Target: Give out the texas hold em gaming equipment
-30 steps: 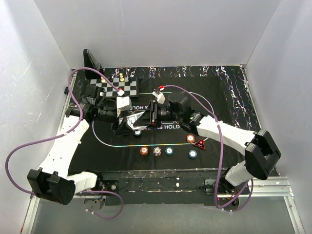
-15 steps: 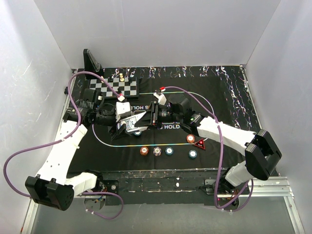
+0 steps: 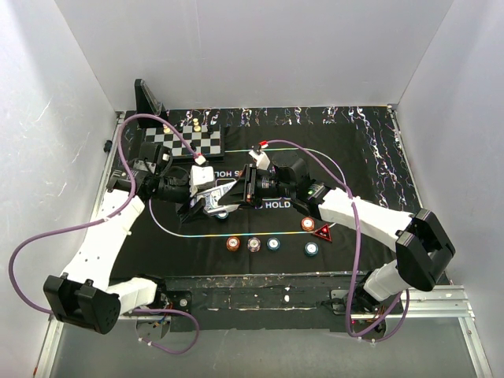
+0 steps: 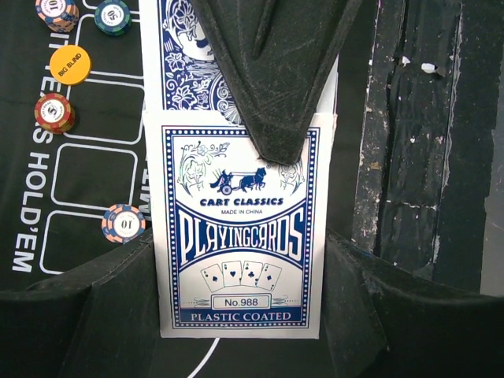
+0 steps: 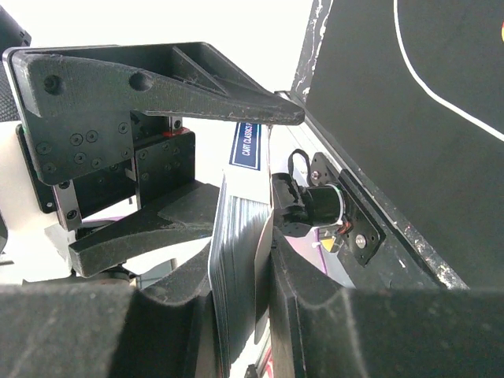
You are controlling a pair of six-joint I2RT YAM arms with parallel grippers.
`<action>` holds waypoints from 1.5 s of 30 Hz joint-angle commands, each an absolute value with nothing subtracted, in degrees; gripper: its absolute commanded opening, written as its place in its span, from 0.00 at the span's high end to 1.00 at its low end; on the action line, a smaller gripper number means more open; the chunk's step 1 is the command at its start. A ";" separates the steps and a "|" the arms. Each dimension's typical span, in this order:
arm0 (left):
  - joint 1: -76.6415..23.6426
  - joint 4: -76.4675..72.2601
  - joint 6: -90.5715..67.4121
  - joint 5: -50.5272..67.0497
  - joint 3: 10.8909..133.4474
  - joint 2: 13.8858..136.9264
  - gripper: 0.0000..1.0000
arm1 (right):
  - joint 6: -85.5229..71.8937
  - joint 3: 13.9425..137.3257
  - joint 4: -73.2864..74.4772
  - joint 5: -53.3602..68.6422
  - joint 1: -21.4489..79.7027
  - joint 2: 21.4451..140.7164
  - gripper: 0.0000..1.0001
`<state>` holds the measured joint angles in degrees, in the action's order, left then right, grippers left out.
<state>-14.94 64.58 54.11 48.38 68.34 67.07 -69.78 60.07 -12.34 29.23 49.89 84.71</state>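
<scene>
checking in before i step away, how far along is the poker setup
Done: a row of chips and the red triangular marker lie on the mat. In hand: the left gripper is shut on the card box, and the right gripper grips the deck sticking out of it. Left: no dealt cards show on the mat, so getting the deck out and dealing probably remains.

Left arm [image 3: 110, 228]: white links, reaching forward from its base, black wrist bent in towards the right gripper.
Left gripper [image 3: 203, 201]: black fingers clamped across the width of the blue-and-white playing-card pack [image 4: 240, 236].
Right arm [image 3: 362, 213]: white links, stretched low, wrist level.
Right gripper [image 3: 236, 194]: tips facing the left gripper, fingers pinching the same pack across its thin side.
</scene>
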 commanded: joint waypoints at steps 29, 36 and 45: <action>-16.96 68.11 52.29 54.49 68.46 64.95 0.58 | -63.73 57.65 -3.17 25.40 47.46 75.50 0.34; -16.96 70.75 52.91 53.53 70.75 66.71 0.53 | -59.77 60.99 3.51 24.52 47.55 76.55 0.38; -17.05 71.10 52.91 50.54 70.93 66.71 0.51 | -59.41 60.82 4.57 23.91 47.55 75.41 0.55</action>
<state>-16.73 70.91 52.53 50.30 68.49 67.24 -61.01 58.43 3.75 24.77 47.42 76.49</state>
